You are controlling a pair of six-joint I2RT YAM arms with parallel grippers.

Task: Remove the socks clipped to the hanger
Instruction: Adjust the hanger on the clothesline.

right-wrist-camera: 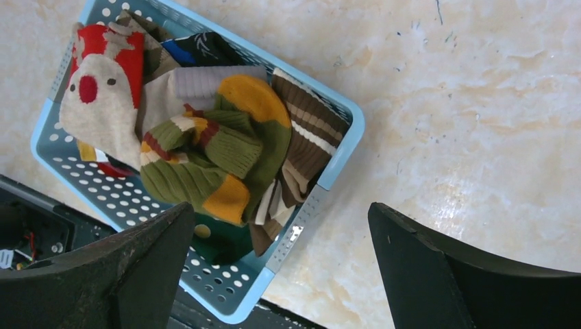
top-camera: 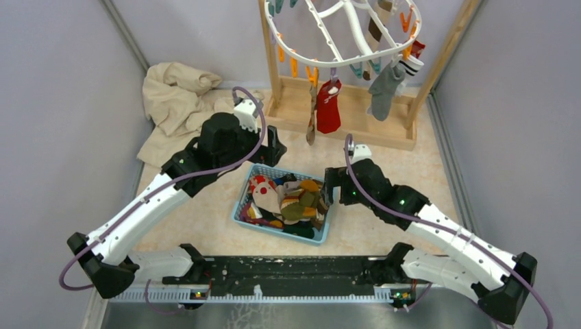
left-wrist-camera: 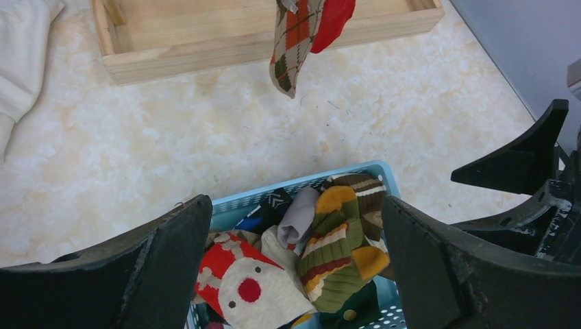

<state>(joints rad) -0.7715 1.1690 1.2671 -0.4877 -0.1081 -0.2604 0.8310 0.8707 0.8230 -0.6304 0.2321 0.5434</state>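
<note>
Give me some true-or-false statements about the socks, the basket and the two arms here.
1. A red sock hangs from the hanger. True.
2. The blue basket is empty. False: it holds a pile of socks.
3. The left gripper and the right gripper are both open and hold nothing. True.
4. The beige cloth lies in the basket. False: it lies on the table, left of the wooden rack.
5. The grey sock lies on the table. False: it hangs from the hanger, right of the red sock.
</note>
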